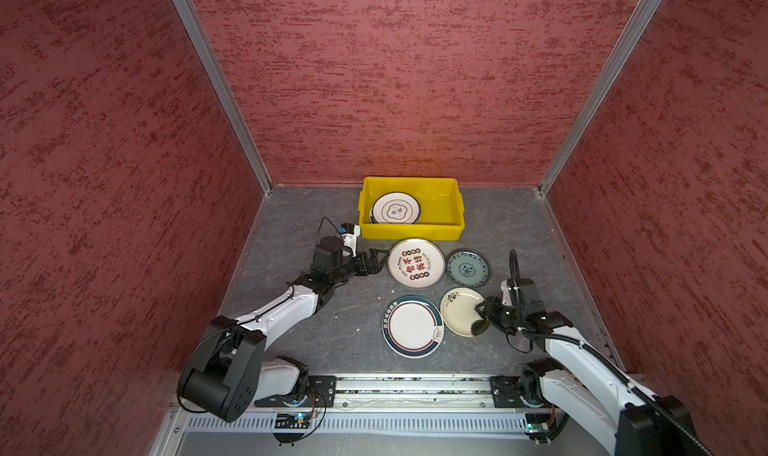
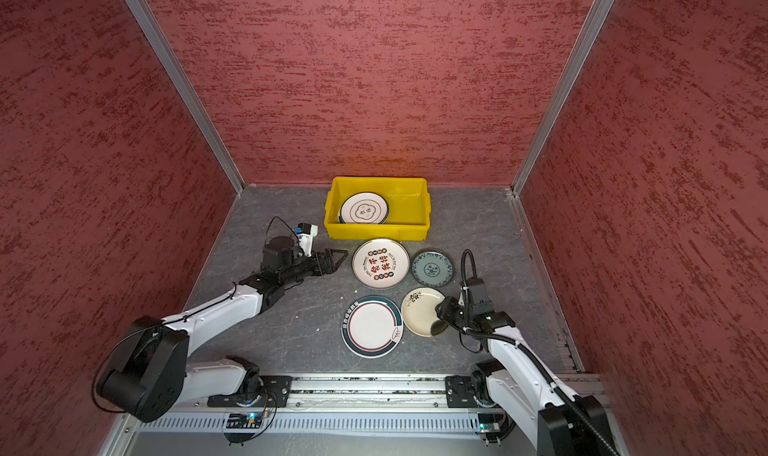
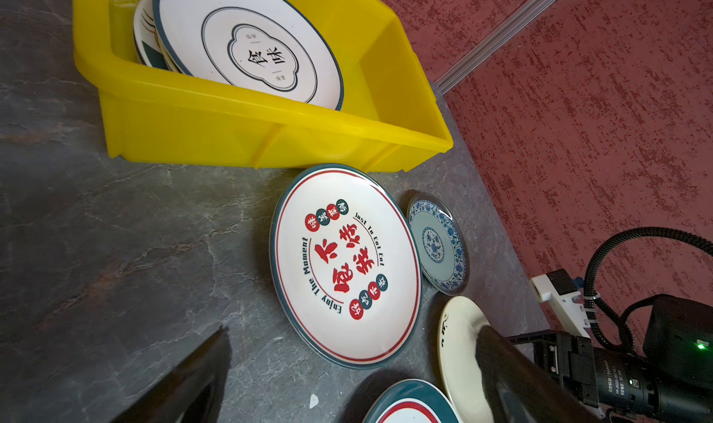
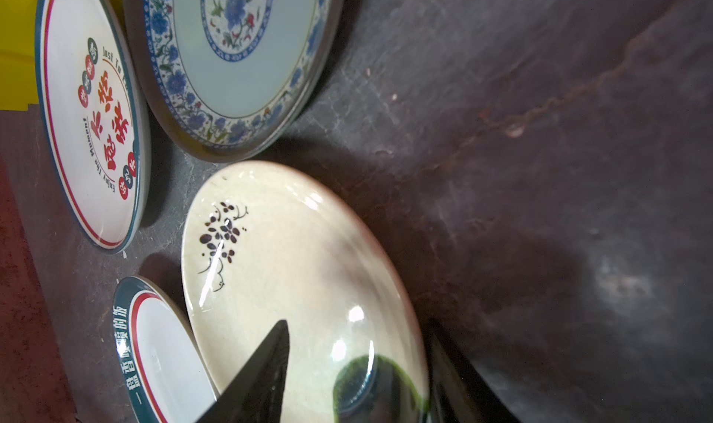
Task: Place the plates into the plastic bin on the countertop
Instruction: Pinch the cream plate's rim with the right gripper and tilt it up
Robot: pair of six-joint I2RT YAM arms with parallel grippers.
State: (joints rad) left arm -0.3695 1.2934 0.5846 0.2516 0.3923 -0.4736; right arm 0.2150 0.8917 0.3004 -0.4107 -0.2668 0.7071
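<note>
In both top views: right gripper (image 1: 483,313) astride the near rim of the cream plate (image 1: 458,308) on the countertop (image 1: 316,341). Yellow bin (image 1: 411,230) sits well beyond its tips. Left gripper (image 1: 379,260) is wide open, empty, just beside the lettered plate (image 1: 416,263).

Left wrist: the stack (image 3: 247,46) in the bin shows at least 3 plates.

Right wrist: one finger (image 4: 262,367) is over the plate, the other outside the rim; can't tell if pinched.

Tip: bite deep, lift level.

Count: 4 loose plates, 1 bin.
</note>
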